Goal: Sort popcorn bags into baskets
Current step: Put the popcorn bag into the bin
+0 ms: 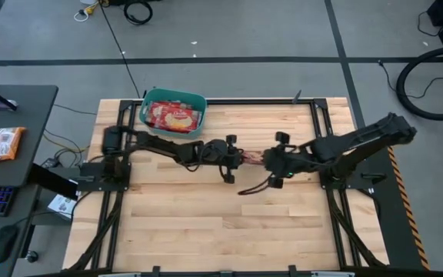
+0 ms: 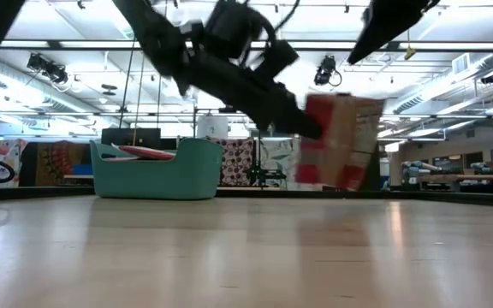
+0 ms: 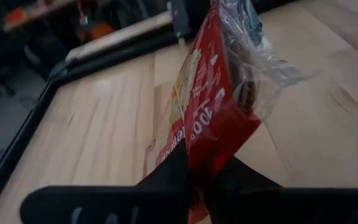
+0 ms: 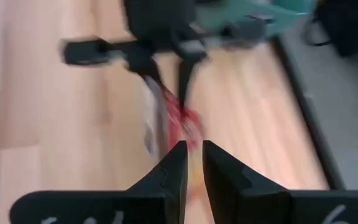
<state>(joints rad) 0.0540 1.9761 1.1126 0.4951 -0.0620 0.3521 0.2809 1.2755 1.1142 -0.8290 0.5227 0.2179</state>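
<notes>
Mid-table handover. My left claw (image 3: pixel 194 180) is pinched shut on the bag (image 3: pixel 213 106); the left wrist view shows both fingers meeting on its lower edge, red print and clear crinkled wrap standing up beyond them. My right claw (image 4: pixel 194 165) sits just across from it, fingers parted by a narrow slit. Whether they touch the bag I cannot tell: the right wrist view shows it only as a red smear just beyond the tips.

Relation that matters: the bag (image 1: pixel 254 158) hangs between the two claws, clear of the table (image 1: pixel 206 223), its long axis roughly along the line joining them. The basket (image 1: pixel 173 115) lies at the far left corner, on the left arm's side and well apart from the right arm. Judgement: the left arm is the nearer carrier, so the carry to the basket should be its job, once the right claw is clear.

View differences:
- High view: gives both arms meeting at centre and the basket holding at least one red-orange bag (image 1: pixel 177 117); the bag between the claws is nearly hidden.
- Low view: shows the bag (image 2: pixel 341 141) well above the wood, face on, with the basket (image 2: pixel 157 168) off to one side behind.
- Left wrist view: only view that settles the grip.

Risk, as I judge it: the slick wrap could slip in an edge pinch.
</notes>
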